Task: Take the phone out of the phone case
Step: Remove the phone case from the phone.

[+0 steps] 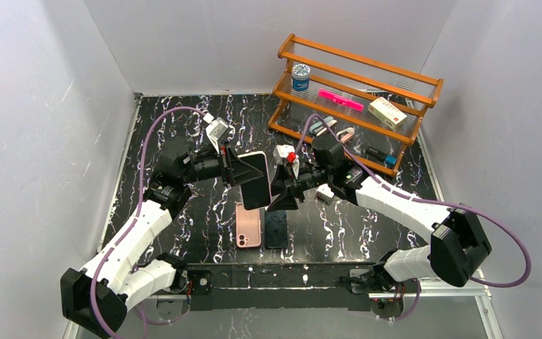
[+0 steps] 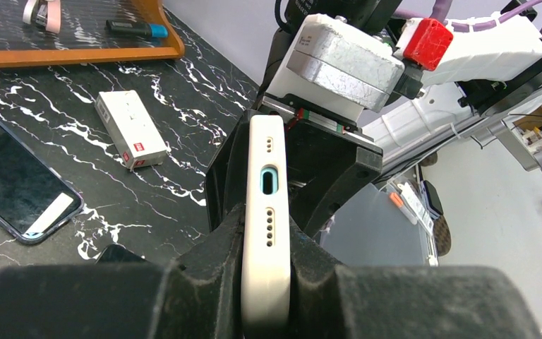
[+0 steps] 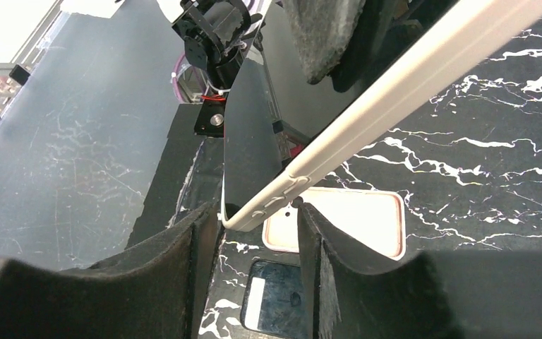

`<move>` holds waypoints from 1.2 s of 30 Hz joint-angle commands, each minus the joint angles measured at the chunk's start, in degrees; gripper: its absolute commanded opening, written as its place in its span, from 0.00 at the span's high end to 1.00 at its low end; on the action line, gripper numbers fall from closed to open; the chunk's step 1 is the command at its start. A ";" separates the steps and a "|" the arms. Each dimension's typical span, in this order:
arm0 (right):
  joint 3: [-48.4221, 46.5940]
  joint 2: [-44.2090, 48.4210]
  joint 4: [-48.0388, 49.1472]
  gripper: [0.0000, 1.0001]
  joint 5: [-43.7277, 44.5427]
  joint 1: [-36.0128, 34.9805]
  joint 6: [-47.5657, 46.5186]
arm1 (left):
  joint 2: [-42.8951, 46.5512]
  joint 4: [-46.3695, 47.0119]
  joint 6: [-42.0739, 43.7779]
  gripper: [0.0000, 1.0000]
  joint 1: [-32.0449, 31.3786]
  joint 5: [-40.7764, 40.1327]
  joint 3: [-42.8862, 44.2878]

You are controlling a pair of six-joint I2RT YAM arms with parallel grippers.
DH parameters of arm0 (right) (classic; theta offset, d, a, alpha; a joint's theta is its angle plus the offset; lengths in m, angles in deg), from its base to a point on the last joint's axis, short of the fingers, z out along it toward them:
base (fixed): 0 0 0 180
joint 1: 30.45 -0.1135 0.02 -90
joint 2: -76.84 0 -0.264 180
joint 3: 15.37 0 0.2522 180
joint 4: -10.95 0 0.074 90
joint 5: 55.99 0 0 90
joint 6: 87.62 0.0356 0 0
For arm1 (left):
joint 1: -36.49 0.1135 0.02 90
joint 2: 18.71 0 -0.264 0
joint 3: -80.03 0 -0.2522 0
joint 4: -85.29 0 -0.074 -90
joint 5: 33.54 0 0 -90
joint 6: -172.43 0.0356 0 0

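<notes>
Peel step: phone (image 1: 256,180), inside phone case (image 2: 267,176), is clamped by left end effector (image 2: 267,233). Case corner is straddled by right end effector (image 3: 257,226), jaws apart. Next, corner should be pinched and peeled off.

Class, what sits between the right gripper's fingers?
A corner of the phone case, shown in the right wrist view; the left gripper holds the other end.

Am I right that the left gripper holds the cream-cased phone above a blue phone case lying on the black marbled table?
Not quite: the phone case lying below the cream-cased phone in the left gripper is pink, not blue; the top external view shows it.
</notes>
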 commanded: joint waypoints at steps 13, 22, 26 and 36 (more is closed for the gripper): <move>-5.48 -2.10 -5.72 0.95 -2.88 0.94 -14.00 | -0.43 3.13 -2.12 1.00 -0.14 2.09 1.20; -9.25 -1.94 -15.33 0.99 1.93 0.89 -36.48 | -6.10 4.64 -11.26 1.00 -0.18 1.78 4.74; -14.45 -4.23 -21.60 0.99 4.55 0.89 -41.81 | -7.42 5.28 -12.34 1.00 -0.23 2.41 5.34; -15.32 -4.63 -18.74 0.99 8.97 1.07 -42.14 | -7.03 4.68 -12.08 1.00 -0.23 1.73 4.17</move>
